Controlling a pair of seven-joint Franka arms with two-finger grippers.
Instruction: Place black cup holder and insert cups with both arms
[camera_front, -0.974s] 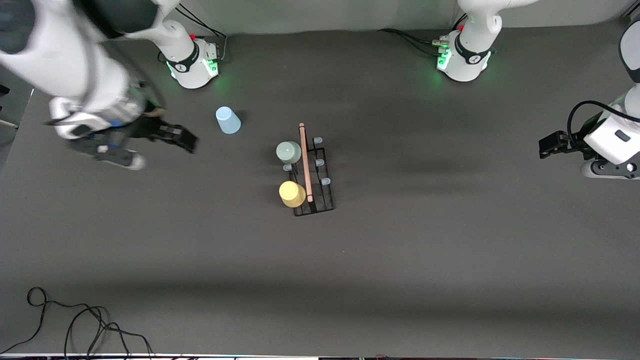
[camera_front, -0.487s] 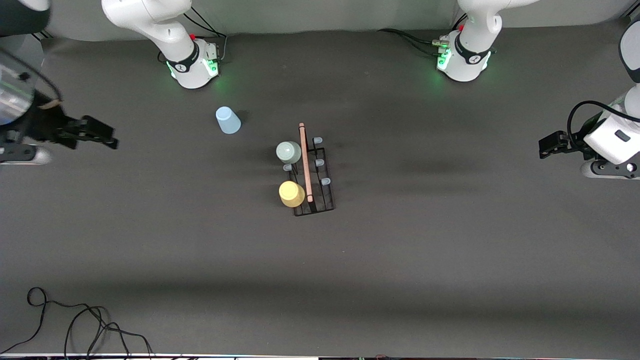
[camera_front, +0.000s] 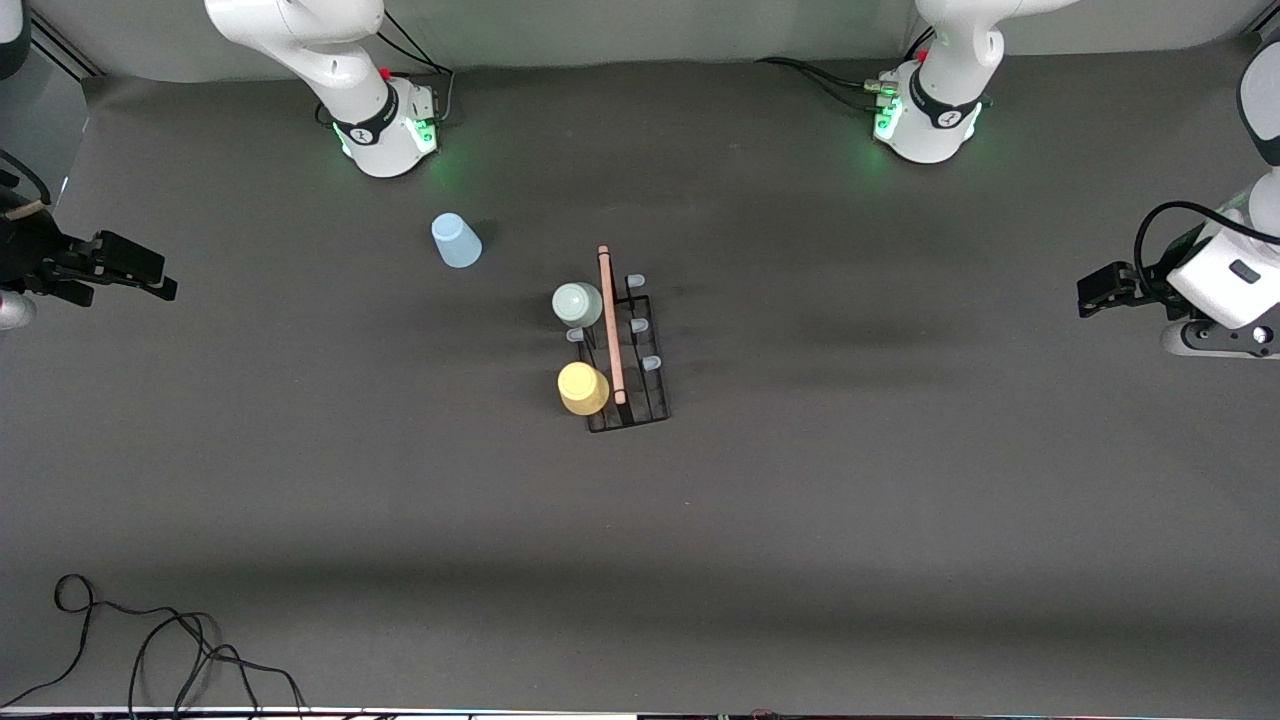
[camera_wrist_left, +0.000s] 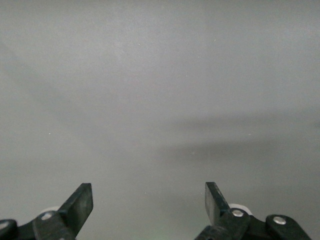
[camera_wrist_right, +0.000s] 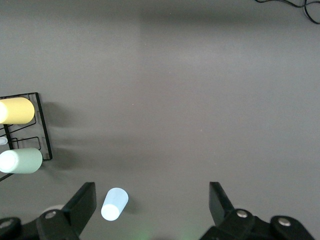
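Cups are the matter in hand: the black wire cup holder (camera_front: 625, 350) with its light wooden rod handle is standing near the middle of the dark table (camera_front: 900, 500), so placing it looks done. The pale mint green plastic tumbler (camera_front: 577, 304) and the yellow plastic tumbler (camera_front: 584, 388) are sitting upturned on pegs along the holder's side toward the right arm's end, the yellow one nearer the front camera. The light blue plastic tumbler (camera_front: 456, 241) is standing upside down on the table, apart from the holder, toward the edge where the bases stand.

The right gripper (camera_front: 130, 270) is hanging released and empty over the table edge at the right arm's end; its wrist view is showing fingers spread wide. The left gripper (camera_front: 1100, 290) is waiting over the edge at the left arm's end, fingers (camera_wrist_left: 80, 205) parted, grasping nothing.

By my reading, one cup remains. The next move calls for the right gripper to travel to the blue tumbler, close on its tapered wall, and lower it over a free blue-tipped peg (camera_front: 650, 363).
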